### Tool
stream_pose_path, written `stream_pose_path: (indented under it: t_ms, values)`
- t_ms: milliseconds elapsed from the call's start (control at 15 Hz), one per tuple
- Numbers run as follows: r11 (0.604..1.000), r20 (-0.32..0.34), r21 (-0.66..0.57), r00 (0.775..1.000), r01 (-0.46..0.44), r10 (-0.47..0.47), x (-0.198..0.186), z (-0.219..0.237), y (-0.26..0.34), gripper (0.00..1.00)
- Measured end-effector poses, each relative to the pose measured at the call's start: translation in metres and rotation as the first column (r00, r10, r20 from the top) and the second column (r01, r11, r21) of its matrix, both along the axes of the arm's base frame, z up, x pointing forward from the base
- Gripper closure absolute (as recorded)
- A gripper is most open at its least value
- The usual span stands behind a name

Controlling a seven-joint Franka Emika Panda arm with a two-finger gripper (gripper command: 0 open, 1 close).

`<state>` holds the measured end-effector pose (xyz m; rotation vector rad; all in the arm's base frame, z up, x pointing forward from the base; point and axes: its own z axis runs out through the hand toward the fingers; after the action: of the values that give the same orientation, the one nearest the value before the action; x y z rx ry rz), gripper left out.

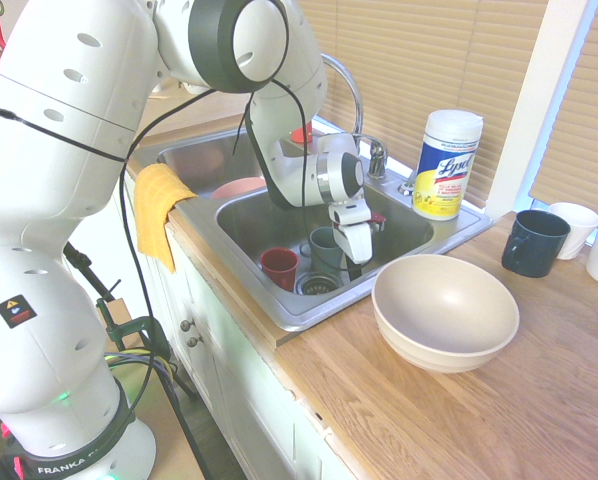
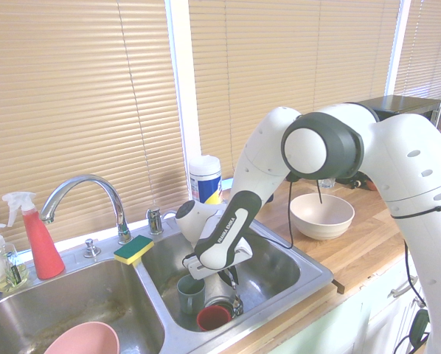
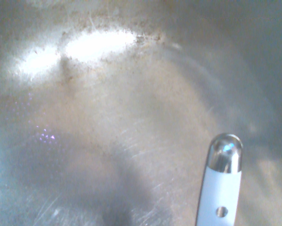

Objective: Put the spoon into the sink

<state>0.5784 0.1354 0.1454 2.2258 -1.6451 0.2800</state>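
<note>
The spoon shows in the wrist view as a white handle with a shiny metal end cap, rising from the picture's lower edge over the steel floor of the sink. Neither exterior view shows it clearly. My gripper is shut and points down, low inside the basin of the sink nearest the wooden counter. It hangs just beside a green cup and a red cup that stand in that basin.
A beige bowl sits on the counter beside the sink. The faucet, a wipes canister and a sponge line the back. A pink bowl lies in the other basin. A yellow cloth hangs over the front rim.
</note>
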Motion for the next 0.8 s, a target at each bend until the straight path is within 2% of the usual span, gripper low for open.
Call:
stream_pose_path:
  t_ms: [67, 133, 800]
  values:
    - [1.0, -0.012, 0.005, 1.0, 0.007, -0.007, 0.001, 0.0, -0.001, 1.0]
    - [1.0, -0.022, 0.005, 1.0, 0.009, -0.009, 0.003, 0.001, -0.003, 0.0]
    - [1.0, -0.06, 0.007, 0.998, 0.016, -0.016, 0.018, 0.001, -0.004, 0.0]
